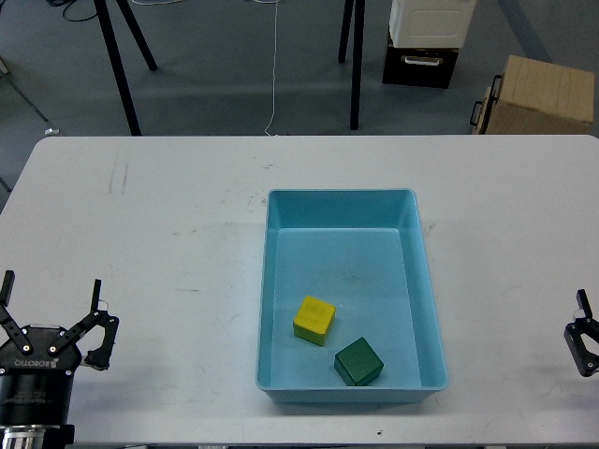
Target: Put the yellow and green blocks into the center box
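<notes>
sitting side by side, the yellow cube block and dark green cube block rest inside the light blue plastic box toward the white table's near edge. the left gripper, fingers spread and empty, hovers at the near-left corner, well apart. the right gripper barely shows at the right edge; can't tell its state. judging by this, nothing remains to move.

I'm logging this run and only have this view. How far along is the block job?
It looks finished. The yellow block and the green block both lie inside the blue box, near its front end. Nothing is in hand: the left gripper is open and empty, and the right gripper sits at the table's edge. Nothing seems left.
</notes>
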Available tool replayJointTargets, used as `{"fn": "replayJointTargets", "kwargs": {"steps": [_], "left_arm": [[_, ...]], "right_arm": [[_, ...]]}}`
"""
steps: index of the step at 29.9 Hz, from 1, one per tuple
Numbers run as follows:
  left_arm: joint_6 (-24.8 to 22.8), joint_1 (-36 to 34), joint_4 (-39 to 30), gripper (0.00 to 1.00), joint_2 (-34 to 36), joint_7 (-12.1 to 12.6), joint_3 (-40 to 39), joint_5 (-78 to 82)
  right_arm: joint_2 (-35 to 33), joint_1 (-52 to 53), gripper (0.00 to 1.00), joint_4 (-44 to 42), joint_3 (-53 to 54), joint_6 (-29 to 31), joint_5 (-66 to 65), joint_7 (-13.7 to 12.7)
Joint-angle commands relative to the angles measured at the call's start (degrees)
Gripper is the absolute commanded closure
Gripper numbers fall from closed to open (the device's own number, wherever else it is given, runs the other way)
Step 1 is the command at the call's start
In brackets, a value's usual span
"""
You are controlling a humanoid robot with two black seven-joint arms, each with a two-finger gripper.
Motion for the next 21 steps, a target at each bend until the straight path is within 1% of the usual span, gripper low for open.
{"fn": "replayJointTargets", "kwargs": {"steps": [1,5,9,13,18,21], "left_arm": [[0.0,0.7,0.0,0.00,0.0,0.1,0.5,0.0],[0.0,1.8,0.1,0.00,0.1,0.1,0.5,0.0],[0.0,1.9,0.3,0.00,0.1,0.2,0.6,0.1],[0.0,1.9,0.4,0.00,0.1,0.3,0.7,0.2],[0.0,2.0,0.7,0.00,0.0,0.3,0.7,0.4],[0.0,1.9,1.1,0.00,0.1,0.3,2.1,0.5]], "right_arm": [[0.1,-1.4,0.00,1.0,-0.8,0.0,-1.3,0.0],[0.9,-2.1,0.00,2.0,-3.5,0.0,-4.7,0.0],[2.7,-2.6,0.00,2.9,-5.5,0.0,-6.7,0.0],[3.0,-3.4,0.00,4.2,-7.6,0.0,-8.8,0.0],[3.0,-3.6,0.00,4.2,-7.0,0.0,-8.9,0.1],[3.0,-3.6,0.00,4.2,-6.9,0.0,-8.9,0.0]]}}
